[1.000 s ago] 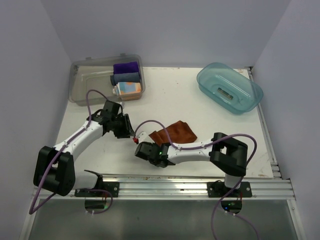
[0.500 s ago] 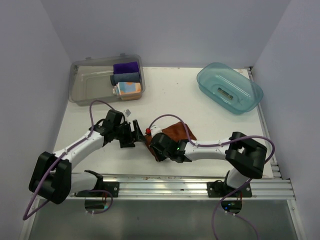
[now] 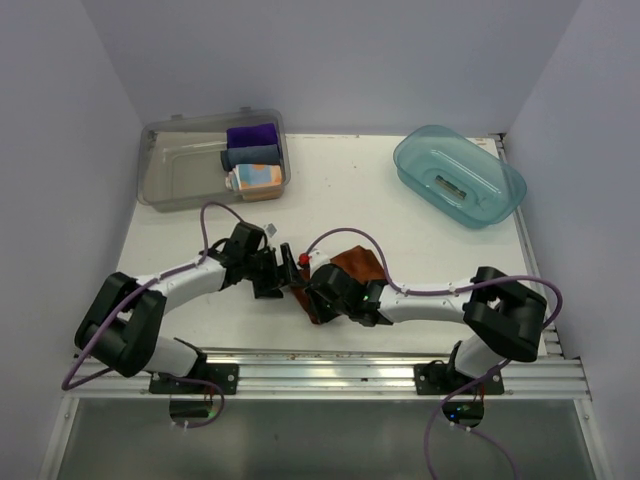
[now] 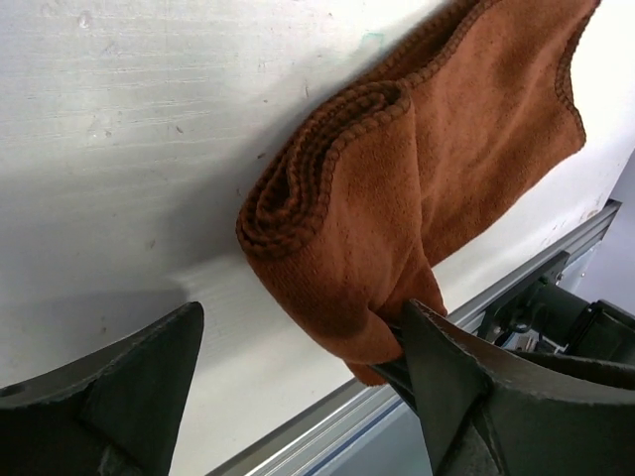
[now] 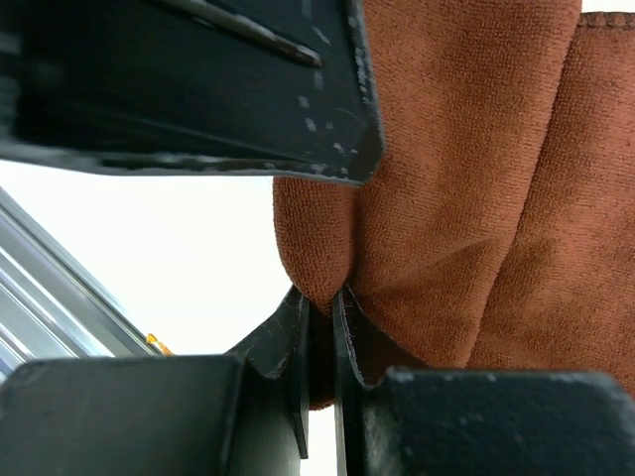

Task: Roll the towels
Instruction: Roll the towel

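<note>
1. Roughly, from the far left: the clear bin at the back holds the patterned towel, tucked next to a purple cloth and a grey-blue cloth. Neither arm is near it.
2. Left gripper: jaws spread wide, holding nothing. The wrist view shows them on either side of the curled end of the brown towel. One finger may brush the cloth; cannot tell.
3. Brown towel sits on the table, centre, near the front rail. Its near end is wound into a loose curl; the rest trails off unrolled.
4. Right gripper: clamped tight on a fold of the brown towel at the curl.
5. Step in hand, by my reading: rolling the brown towel, with only the first turns made.
6. Next move calls for the left gripper to close on the curl so that it does not spring open. The roll can then be turned along the flat tail, keeping the edges even.
</note>
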Tool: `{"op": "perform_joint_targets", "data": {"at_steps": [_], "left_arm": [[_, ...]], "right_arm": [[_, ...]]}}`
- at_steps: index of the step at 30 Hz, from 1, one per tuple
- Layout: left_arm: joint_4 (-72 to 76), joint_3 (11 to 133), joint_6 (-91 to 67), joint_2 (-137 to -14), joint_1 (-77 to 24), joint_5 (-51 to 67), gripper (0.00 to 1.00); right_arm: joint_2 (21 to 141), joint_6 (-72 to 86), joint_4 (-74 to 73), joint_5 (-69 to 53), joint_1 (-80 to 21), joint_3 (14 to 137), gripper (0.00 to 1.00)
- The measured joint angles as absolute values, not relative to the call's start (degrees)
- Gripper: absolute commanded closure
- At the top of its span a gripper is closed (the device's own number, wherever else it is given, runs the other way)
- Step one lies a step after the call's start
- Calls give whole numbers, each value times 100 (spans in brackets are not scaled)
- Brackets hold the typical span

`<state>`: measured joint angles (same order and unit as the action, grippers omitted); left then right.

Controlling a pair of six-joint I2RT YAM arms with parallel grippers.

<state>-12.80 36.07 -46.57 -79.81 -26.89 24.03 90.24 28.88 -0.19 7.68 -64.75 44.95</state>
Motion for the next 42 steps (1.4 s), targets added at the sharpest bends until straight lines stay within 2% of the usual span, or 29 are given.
{"op": "perform_joint_targets", "data": {"at_steps": [3,5,6,7,8,9,10,11,13,16,17,18,19,22,27,30,33,34,36,37,42], "left_arm": [[-1116,3623,-4748,-8226,-2746,2394,30],[-1031,3656,-4801,-8407,-2786,2386,46],[-993,3671,-4829,-8473,-2797,2383,53],[-965,3699,-4871,-8517,-2808,2386,65],[-930,3732,-4908,-8617,-2827,2388,71],[-904,3767,-4910,-8680,-2834,2392,75],[-884,3802,-4912,-8729,-2849,2392,82],[-864,3830,-4906,-8759,-2856,2390,85],[-847,3872,-4893,-8779,-2860,2383,92],[-827,3892,-4893,-8779,-2860,2381,94],[-829,3892,-4893,-8779,-2860,2381,94],[-832,3892,-4895,-8779,-2860,2381,95],[-829,3892,-4895,-8779,-2860,2381,95],[-834,3892,-4897,-8779,-2860,2381,96],[-840,3892,-4901,-8774,-2860,2379,97],[-854,3892,-4908,-8770,-2860,2386,97],[-869,3892,-4921,-8750,-2867,2383,97],[-871,3892,-4939,-8737,-2867,2381,97],[-880,3892,-4958,-8718,-2867,2381,97],[-880,3892,-4991,-8715,-2867,2381,97],[-888,3892,-5043,-8715,-2867,2381,97]], "right_arm": [[9024,2904,-19,768,-6475,4493,100],[9024,2917,-19,770,-6475,4488,100],[9024,2919,-21,770,-6475,4486,94],[9021,2921,-23,770,-6475,4486,84],[9006,2934,-32,773,-6475,4486,66],[8976,2971,-38,773,-6475,4475,59],[8912,2974,-49,777,-6473,4462,52],[8831,2976,-73,784,-6475,4449,46],[8580,2985,-165,810,-6473,4440,44],[8160,2991,-255,952,-6471,4438,44],[8049,3000,-263,996,-6453,4438,49],[7975,3009,-266,1048,-6431,4438,61],[7946,3011,-274,1098,-6412,4438,80],[8023,3142,-397,1256,-6333,4440,96],[8556,3369,-644,1466,-6289,4440,100],[8851,3496,-819,1555,-6289,4445,98],[8853,3540,-937,1564,-6296,4541,86],[8820,3538,-996,1573,-6298,4595,74],[8722,3511,-1116,1627,-6326,4705,61],[8661,3472,-1184,1691,-6361,4768,51],[8558,3280,-1332,1863,-6619,5179,46]]}}
